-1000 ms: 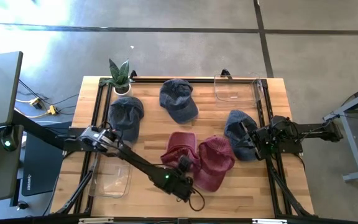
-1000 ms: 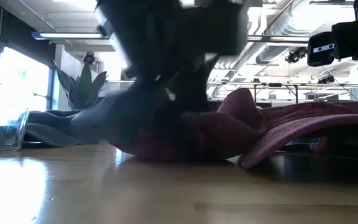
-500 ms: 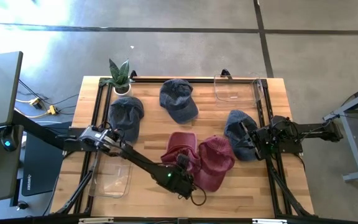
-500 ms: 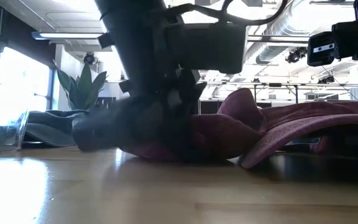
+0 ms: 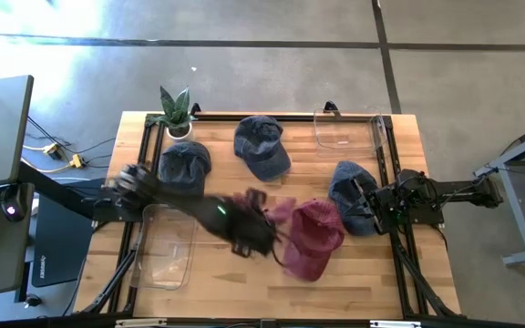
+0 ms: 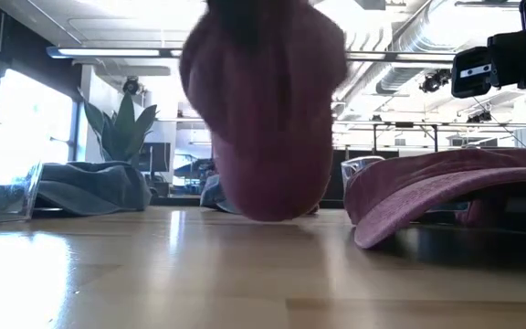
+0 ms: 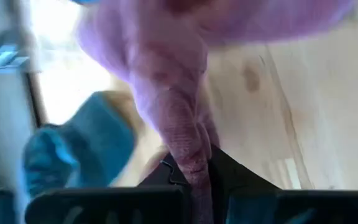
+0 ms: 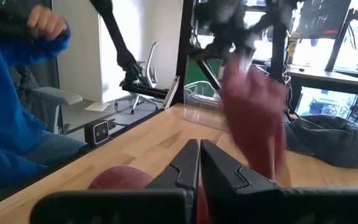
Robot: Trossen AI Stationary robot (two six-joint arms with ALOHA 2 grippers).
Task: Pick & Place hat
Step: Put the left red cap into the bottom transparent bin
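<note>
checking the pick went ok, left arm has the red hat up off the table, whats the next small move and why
Probably carry it toward the clear bin on the table's left. The left gripper has its jaws shut on the red hat, which hangs clear of the wood, and that bin looks like the nearest open spot. The right gripper waits shut at the right edge.

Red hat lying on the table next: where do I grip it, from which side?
Probably the brim of the red hat on the table: it arches off the wood toward the front edge, leaving a gap underneath for one finger. Come in low from the front. The left tool is shut on the other red hat, so free it first.
</note>
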